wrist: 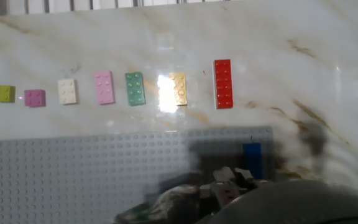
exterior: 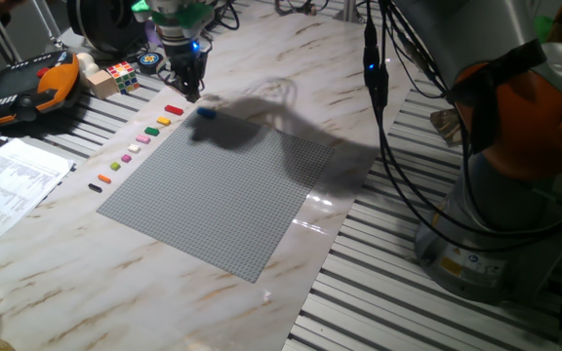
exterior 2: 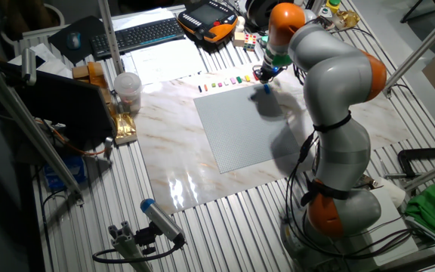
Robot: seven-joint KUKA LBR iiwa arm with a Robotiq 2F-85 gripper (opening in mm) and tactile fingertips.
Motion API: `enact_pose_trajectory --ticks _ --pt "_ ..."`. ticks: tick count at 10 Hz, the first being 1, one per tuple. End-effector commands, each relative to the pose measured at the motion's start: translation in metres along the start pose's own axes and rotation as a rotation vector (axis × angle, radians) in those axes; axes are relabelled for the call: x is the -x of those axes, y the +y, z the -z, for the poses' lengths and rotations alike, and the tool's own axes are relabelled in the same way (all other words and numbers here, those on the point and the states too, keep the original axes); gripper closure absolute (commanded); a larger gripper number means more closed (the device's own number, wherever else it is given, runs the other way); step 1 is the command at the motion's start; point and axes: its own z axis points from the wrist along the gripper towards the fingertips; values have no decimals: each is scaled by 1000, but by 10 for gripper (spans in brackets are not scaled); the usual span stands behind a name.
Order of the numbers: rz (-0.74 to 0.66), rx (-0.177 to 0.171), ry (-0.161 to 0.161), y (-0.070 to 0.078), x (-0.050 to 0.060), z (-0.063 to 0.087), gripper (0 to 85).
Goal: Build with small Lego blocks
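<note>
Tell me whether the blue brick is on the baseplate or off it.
On it. The blue brick sits on the grey baseplate near its corner, apart from the loose row on the marble.

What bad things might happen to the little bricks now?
The blue brick sits right at the corner of the grey baseplate, so a crooked push might knock it off onto the table. The claw hangs close above the row of loose bricks, near the red brick; dropping carelessly, it could scatter them. I cannot tell whether the claw is open or shut.
</note>
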Motion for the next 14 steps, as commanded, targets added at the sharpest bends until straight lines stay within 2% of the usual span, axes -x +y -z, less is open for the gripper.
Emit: enact_pose_trajectory --ticks 1,2,3,4,10,14 --pt "3 -1 -6 1 2 -2 660" --pt "2 -4 -12 1 6 -4 517" --pt "-4 -7 -18 1 9 -7 420" --pt "-8 1 -18 -2 11 -10 367" --pt "-12 28 -31 -7 34 -41 383" --pt "-10 22 -32 -4 41 -50 393"
